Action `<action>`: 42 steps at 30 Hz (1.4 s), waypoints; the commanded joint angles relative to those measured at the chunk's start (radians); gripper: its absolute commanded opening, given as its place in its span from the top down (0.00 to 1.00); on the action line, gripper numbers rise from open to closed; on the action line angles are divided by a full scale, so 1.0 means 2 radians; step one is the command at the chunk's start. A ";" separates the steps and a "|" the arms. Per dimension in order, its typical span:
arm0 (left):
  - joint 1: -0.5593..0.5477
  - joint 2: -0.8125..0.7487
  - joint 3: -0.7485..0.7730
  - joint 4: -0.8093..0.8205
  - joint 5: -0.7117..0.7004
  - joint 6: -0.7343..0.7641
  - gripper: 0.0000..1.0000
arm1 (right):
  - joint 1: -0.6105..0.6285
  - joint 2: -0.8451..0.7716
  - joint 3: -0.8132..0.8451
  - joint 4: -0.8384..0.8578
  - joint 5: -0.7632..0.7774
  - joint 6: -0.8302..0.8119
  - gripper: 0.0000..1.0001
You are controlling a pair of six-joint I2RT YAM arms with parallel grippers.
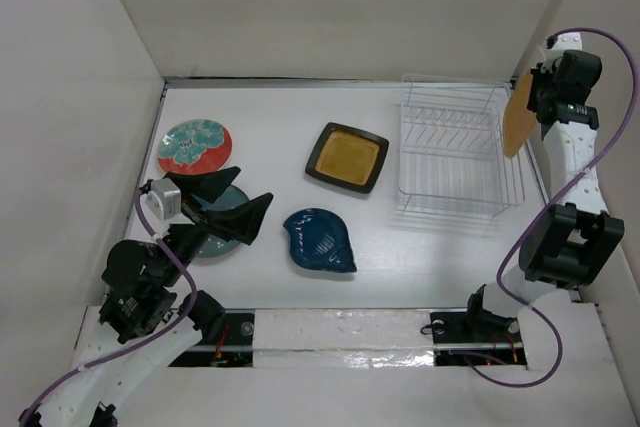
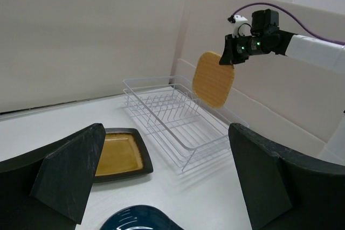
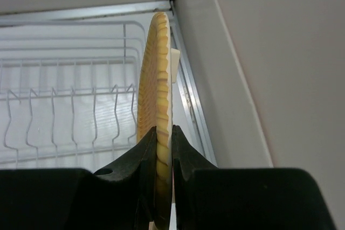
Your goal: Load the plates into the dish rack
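Note:
My right gripper [image 1: 533, 97] is shut on the orange rounded-square plate [image 1: 518, 115] and holds it on edge above the right end of the white wire dish rack [image 1: 455, 152]; the plate also shows in the right wrist view [image 3: 156, 95] and the left wrist view [image 2: 213, 79]. My left gripper [image 1: 240, 202] is open and empty over the round grey-teal plate [image 1: 222, 232]. The red-rimmed floral plate [image 1: 194, 145], the mustard square plate [image 1: 347, 157] and the dark blue leaf plate [image 1: 318, 239] lie flat on the table.
White walls enclose the table on the left, back and right; the right wall stands close beside the rack and the held plate. The rack [image 2: 172, 117] holds no plates.

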 commanded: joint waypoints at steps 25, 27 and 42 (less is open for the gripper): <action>-0.008 0.005 0.016 0.022 0.001 0.004 0.01 | 0.026 -0.001 -0.018 0.138 -0.002 -0.042 1.00; -0.008 0.005 0.016 0.022 0.001 0.004 0.01 | 0.026 -0.003 -0.017 0.143 -0.004 -0.039 1.00; -0.008 0.008 0.016 0.022 0.001 0.003 0.01 | 0.035 0.004 -0.071 0.180 0.012 -0.040 1.00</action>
